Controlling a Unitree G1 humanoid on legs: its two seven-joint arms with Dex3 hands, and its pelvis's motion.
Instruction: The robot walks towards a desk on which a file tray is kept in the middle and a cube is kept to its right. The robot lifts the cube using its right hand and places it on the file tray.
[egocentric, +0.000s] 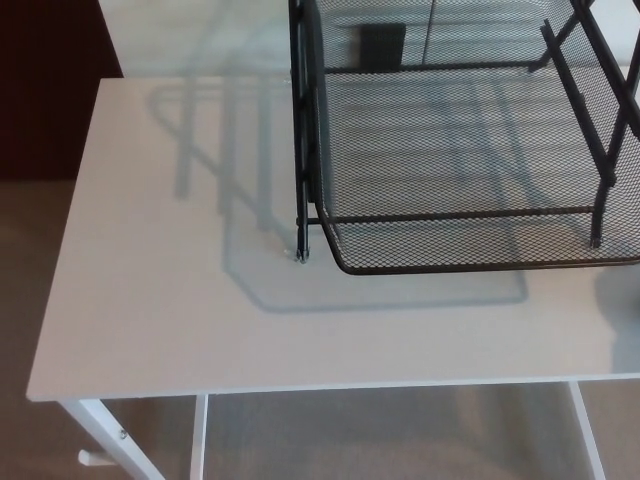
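Hands: neither the left hand nor the right hand shows in the head view, so whether the fingers are spread, closed or holding anything cannot be told.
Cube: not in frame. The task puts it to the tray's right, and the picture cuts off at the tray's right side, so it is probably just beyond that edge.
File tray: the black mesh file tray (450, 245) stands on the white worktop (150, 300) and fills the upper right of the view. Its open front faces the robot, and the lower shelf is bare.
Why it sits so: as a judgement, the open front and bare mesh floor give a right hand coming in from the right a clear landing place.
Stage: an approach view. The cube is not yet lifted and nothing lies on the tray.
Obstacles: 2 black uprights (303, 130) at the tray's left corner and slanted struts (600, 110) on its right side, plus an upper tier at the top of the frame. The fingers would have to pass under that tier and clear the right struts.
Surroundings: the tray's shadow (250, 200) falls across the bare worktop to the left. A small dark block (381, 45) shows through the mesh at the back, and what it is remains unclear. White desk legs (100, 430) stand on a beige floor (30, 250).
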